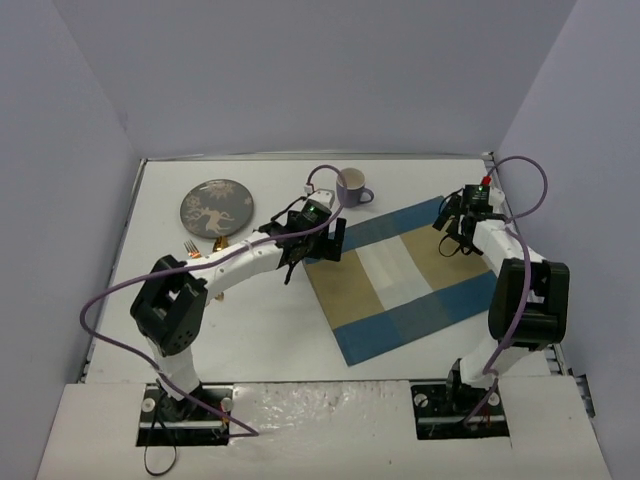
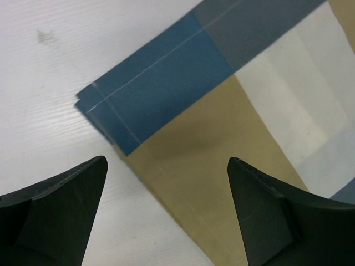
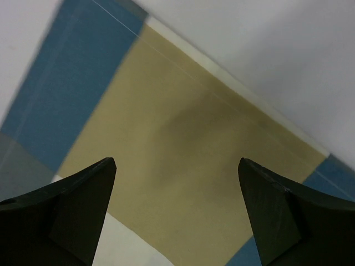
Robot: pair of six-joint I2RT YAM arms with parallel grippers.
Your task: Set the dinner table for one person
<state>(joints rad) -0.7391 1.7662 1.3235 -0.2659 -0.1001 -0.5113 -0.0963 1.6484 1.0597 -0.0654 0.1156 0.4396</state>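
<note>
The white dinner table (image 1: 260, 330) carries a blue-and-beige checked placemat (image 1: 410, 275), lying flat and turned at an angle right of centre. My left gripper (image 1: 330, 238) hangs open just above the mat's left edge, with nothing between its fingers. In the left wrist view that gripper (image 2: 166, 162) straddles the placemat (image 2: 222, 127) edge near a blue corner. My right gripper (image 1: 452, 228) is open over the mat's far right side. The right wrist view has that gripper (image 3: 177, 162) empty above a beige square of the placemat (image 3: 183, 127).
A dark round plate (image 1: 216, 207) with a pale floral pattern lies at the back left. A purple mug (image 1: 350, 187) stands at the back centre, just behind the left gripper. Copper-coloured cutlery (image 1: 205, 247) lies below the plate, partly hidden by the left arm.
</note>
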